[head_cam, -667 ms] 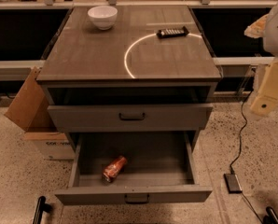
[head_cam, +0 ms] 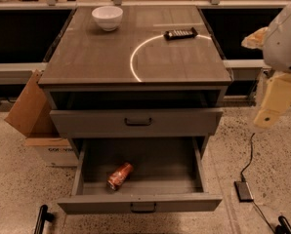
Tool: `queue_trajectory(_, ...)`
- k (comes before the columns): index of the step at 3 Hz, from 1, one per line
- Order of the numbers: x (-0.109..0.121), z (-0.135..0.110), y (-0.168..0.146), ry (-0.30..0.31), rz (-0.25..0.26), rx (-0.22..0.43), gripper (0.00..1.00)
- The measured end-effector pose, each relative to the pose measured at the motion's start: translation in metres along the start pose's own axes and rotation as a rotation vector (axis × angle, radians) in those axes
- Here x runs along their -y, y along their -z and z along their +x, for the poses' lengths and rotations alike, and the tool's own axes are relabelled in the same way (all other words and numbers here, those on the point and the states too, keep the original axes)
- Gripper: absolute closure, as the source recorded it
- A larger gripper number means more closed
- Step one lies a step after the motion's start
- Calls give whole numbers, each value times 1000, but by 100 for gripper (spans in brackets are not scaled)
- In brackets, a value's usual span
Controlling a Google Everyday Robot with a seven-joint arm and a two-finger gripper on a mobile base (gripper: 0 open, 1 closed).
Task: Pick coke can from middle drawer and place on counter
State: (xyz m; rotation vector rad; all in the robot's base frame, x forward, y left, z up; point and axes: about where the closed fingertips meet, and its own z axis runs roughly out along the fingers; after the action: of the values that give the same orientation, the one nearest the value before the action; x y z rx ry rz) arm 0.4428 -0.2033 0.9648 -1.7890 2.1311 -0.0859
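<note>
The coke can (head_cam: 120, 175) is red and lies on its side on the grey floor of the open middle drawer (head_cam: 184, 167), left of centre and near the front panel. The drawer is pulled far out, with its dark bar handle (head_cam: 143, 207) at the bottom. The counter (head_cam: 101, 57) is the grey-brown cabinet top with a bright white arc line (head_cam: 135, 52). My gripper (head_cam: 275, 101) hangs from the white arm at the right edge of the view. It is well right of the cabinet, about level with the closed drawer, far from the can and holding nothing.
A white bowl (head_cam: 107, 17) stands at the counter's back left and a flat black snack bar lies at its back right. A closed drawer (head_cam: 138, 122) sits above the open one. A cardboard box (head_cam: 33, 116) leans left of the cabinet. A cable and black adapter (head_cam: 244, 190) lie on the floor at right.
The arm at the right edge has shifted slightly left and down. The can, drawer, bowl and snack bar have not moved.
</note>
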Motion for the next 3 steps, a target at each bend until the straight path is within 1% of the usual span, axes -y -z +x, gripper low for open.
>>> queue_trajectory(1,-16,-19,-63,136,-94,90,0)
queue_trajectory(2,-46,-38,-136,239,-239,92,0)
queue_trajectory(3,-47,-40,-141,249,-244,102,0)
